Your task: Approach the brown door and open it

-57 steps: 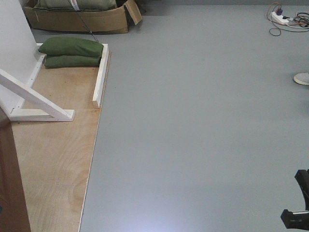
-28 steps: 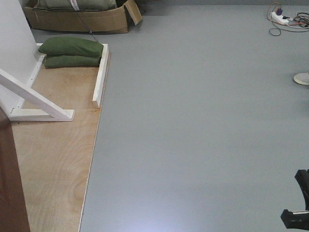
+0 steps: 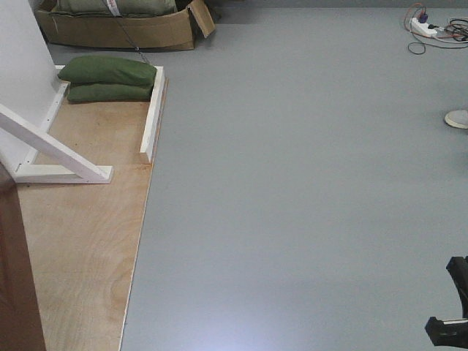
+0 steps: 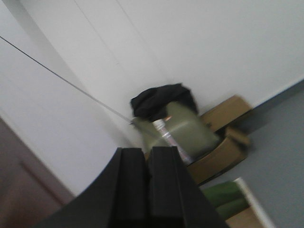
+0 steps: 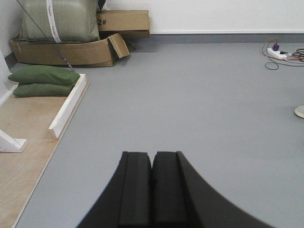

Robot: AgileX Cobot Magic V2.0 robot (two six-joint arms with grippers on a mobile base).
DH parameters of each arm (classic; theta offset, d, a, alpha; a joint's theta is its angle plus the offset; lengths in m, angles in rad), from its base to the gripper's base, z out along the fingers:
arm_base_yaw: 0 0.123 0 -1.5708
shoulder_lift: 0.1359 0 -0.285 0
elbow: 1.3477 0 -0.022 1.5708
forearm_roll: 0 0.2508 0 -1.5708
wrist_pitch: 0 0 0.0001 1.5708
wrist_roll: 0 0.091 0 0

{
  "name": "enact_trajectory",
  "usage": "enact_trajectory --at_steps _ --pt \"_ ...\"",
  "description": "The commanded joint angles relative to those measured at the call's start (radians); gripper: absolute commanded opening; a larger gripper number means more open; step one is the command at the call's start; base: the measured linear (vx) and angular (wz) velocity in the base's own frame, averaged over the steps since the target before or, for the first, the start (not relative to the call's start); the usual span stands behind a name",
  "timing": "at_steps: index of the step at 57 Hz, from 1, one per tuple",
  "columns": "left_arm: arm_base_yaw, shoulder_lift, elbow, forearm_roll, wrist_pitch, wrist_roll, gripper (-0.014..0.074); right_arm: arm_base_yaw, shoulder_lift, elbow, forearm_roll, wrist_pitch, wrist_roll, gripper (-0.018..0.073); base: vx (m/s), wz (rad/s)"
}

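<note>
Only an edge of the brown door (image 3: 16, 285) shows at the lower left of the front view. It appears again as a dark reddish-brown panel (image 4: 23, 183) at the lower left of the blurred left wrist view. Its handle is out of view. My left gripper (image 4: 147, 153) is shut on nothing and points up at a white wall, to the right of the door. My right gripper (image 5: 152, 156) is also shut and empty, hovering over grey floor. A black part of the right arm (image 3: 450, 322) shows at the front view's lower right.
White wooden braces (image 3: 58, 157) stand on a plywood base (image 3: 80, 248) beside the door. Green sandbags (image 3: 108, 79) lie at its far end. A cardboard box (image 3: 117, 29) sits behind them. A power strip with cables (image 3: 428, 28) and a shoe (image 3: 457, 118) are at the far right.
</note>
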Motion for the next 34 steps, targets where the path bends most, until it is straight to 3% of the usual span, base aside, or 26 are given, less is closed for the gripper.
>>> enact_trajectory --at_steps 1,7,11,15,17,20,21,27,30,34 --pt "0.001 0.028 -0.179 0.201 0.127 0.046 0.0025 0.000 -0.006 0.004 -0.003 -0.075 -0.006 0.0000 0.00 0.00" --pt "0.001 0.042 -0.318 0.492 0.336 -0.012 0.0027 0.000 -0.006 0.004 -0.003 -0.075 -0.006 0.0000 0.00 0.00" --pt "0.003 0.052 -0.390 0.774 0.494 -0.108 0.0027 0.000 -0.006 0.004 -0.003 -0.075 -0.006 0.0000 0.00 0.00" --pt "0.020 0.066 -0.445 1.029 0.695 -0.329 0.0028 0.000 -0.006 0.004 -0.003 -0.075 -0.006 0.0000 0.00 0.00" --pt "0.030 0.074 -0.462 1.175 0.823 -0.497 0.0028 0.000 -0.006 0.004 -0.003 -0.075 -0.006 0.0000 0.00 0.00" --pt "0.041 0.082 -0.480 1.335 0.987 -0.730 0.0028 0.000 -0.006 0.004 -0.003 -0.075 -0.006 0.0000 0.00 0.00" --pt "0.049 0.085 -0.481 1.388 0.996 -0.852 0.0028 0.000 -0.006 0.004 -0.003 -0.075 -0.006 0.0000 0.00 0.00" --pt "0.081 0.086 -0.485 1.470 0.994 -1.161 0.0031 0.000 -0.006 0.004 -0.003 -0.075 -0.006 0.0000 0.00 0.00" --pt "0.097 0.096 -0.485 1.463 0.994 -1.252 0.0031 0.000 -0.006 0.004 -0.003 -0.075 -0.006 0.0000 0.00 0.00" --pt "0.122 0.121 -0.485 1.443 0.994 -1.292 0.0031 0.000 -0.006 0.004 -0.003 -0.075 -0.006 0.0000 0.00 0.00"
